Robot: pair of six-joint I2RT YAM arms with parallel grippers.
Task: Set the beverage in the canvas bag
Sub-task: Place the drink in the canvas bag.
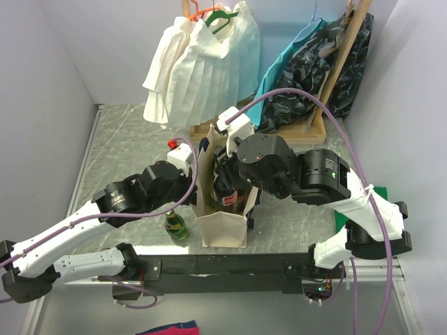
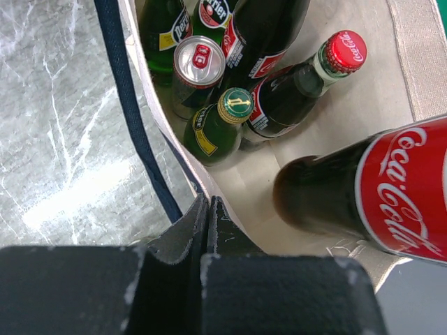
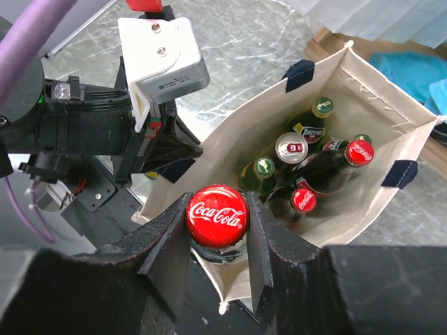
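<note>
While I hold the bottle at the bag mouth, status: beverage not yet released; I judge the drop-in step to be in hand.
Right gripper (image 3: 216,227): narrow, clamped on the neck of the Coca-Cola bottle (image 3: 216,215) just under its red cap.
Left gripper (image 2: 208,227): closed flat on the rim of the canvas bag (image 3: 380,77), pinching the wall so the mouth is spread.
Beverage position: centre of the overhead frame; at lower right of the left wrist frame its body appears partly inside the bag, base over bare canvas.
Bag contents: green bottles (image 2: 213,129), a silver can (image 2: 198,61) and cola bottles (image 2: 283,105) crowd the upper half of the left wrist frame.
Risk 1: if I lower off-line, the base lands on a cap or shoulder and the bottle wedges or tips. Cause: little free floor.
Risk 2: if the left pinch slips, the soft wall folds inward and blocks the drop.
Risk 3: if I release from height, glass strikes glass.
Surroundings: a loose green bottle (image 1: 176,225) stands just left of the bag, under the left arm. A white pleated garment (image 1: 202,63) hangs at upper centre, well apart.
</note>
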